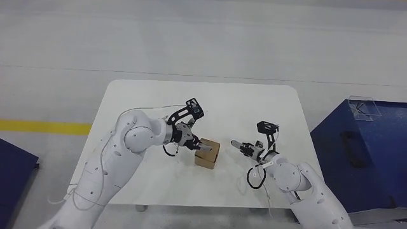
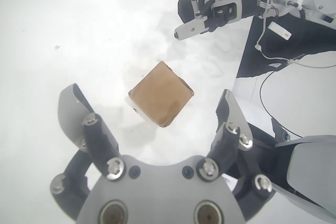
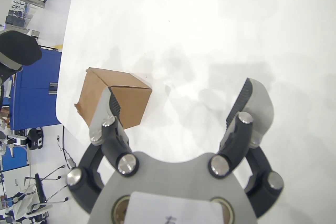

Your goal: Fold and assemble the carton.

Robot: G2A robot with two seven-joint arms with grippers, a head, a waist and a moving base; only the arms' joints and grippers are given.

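i see the boxed-up carton [image 1: 207, 153] sitting on the table [image 1: 241, 102] between my left gripper [image 2: 148, 95] and right gripper [image 3: 181, 89], both spread wide, holding nothing.

One carton [image 1: 207, 153]. One white desk [image 1: 254, 102]. Two tools, the left tool [image 2: 148, 96] and the right tool [image 3: 178, 89], with two fingers each. Two blue cabinets beside the desk: the right cabinet [image 1: 359, 156] and the left cabinet [image 1: 13, 172].
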